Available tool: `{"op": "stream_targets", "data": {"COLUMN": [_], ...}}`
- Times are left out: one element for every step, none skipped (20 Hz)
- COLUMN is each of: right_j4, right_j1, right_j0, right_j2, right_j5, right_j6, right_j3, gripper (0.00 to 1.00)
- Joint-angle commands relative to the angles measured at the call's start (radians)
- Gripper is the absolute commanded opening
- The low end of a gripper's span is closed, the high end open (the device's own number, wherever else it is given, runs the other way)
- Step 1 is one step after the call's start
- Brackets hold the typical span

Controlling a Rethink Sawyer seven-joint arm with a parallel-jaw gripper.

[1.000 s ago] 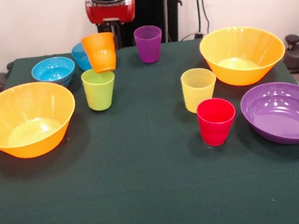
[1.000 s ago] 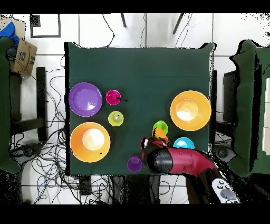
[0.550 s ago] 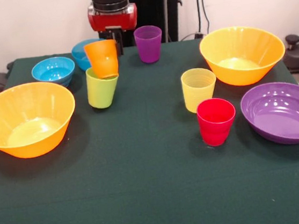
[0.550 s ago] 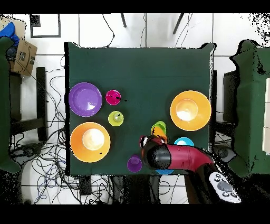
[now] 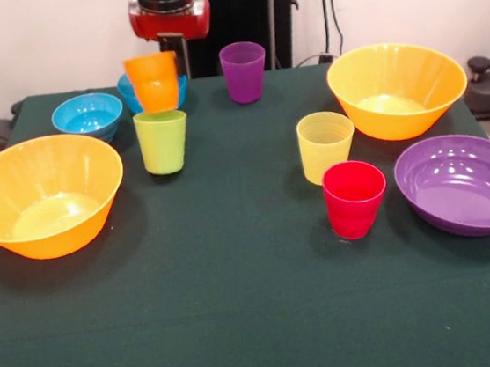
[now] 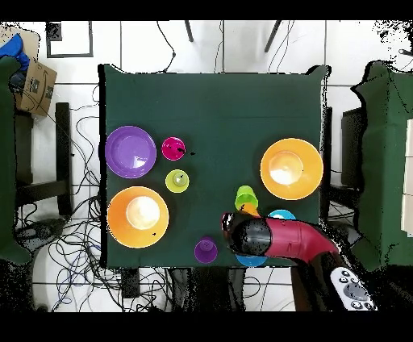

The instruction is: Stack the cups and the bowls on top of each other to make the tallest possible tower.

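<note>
This looks like a robotics lab. A table (image 6: 214,105) draped in dark green cloth stands on a pale tiled floor (image 6: 214,44), with tangles of loose cables (image 6: 77,161) strewn all around it. A cardboard box (image 6: 34,87) sits off one corner, and a red robot arm (image 6: 278,240) reaches over one edge.

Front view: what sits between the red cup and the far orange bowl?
The yellow cup stands between the red cup and the far orange bowl; the front view shows it.

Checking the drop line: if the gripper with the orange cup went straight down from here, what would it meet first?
Probably the green cup: the orange cup in the gripper hangs just above its rim, though depth alignment is unclear.
</note>
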Motion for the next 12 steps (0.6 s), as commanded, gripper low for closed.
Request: {"op": "stream_targets", "data": {"right_j4": [0.021,0.019,0.018,0.019,0.020,0.025,0.027,0.026,0.026,0.024,0.023,0.023], "right_j1": [-0.039,-0.040,-0.042,-0.043,-0.044,-0.046,-0.047,-0.051,-0.053,-0.053,-0.051,-0.046], "right_j0": [-0.024,-0.030,-0.036,-0.042,-0.049,-0.057,-0.056,-0.052,-0.049,-0.046,-0.043,-0.042], "right_j2": [0.076,0.080,0.087,0.093,0.104,0.116,0.116,0.114,0.111,0.111,0.109,0.111], "right_j5": [0.110,0.104,0.098,0.099,0.092,0.084,0.085,0.081,0.075,0.072,0.067,0.064], "right_j6": [-0.035,-0.030,-0.028,-0.030,-0.034,-0.035,-0.029,-0.020,-0.010,-0.003,0.003,0.006], "right_j3": [-0.076,-0.074,-0.073,-0.073,-0.072,-0.070,-0.070,-0.071,-0.072,-0.074,-0.076,-0.078], "gripper": [0.00,0.00,0.00,0.00,0.00,0.00,0.00,0.00,0.00,0.00,0.00,0.00]}}
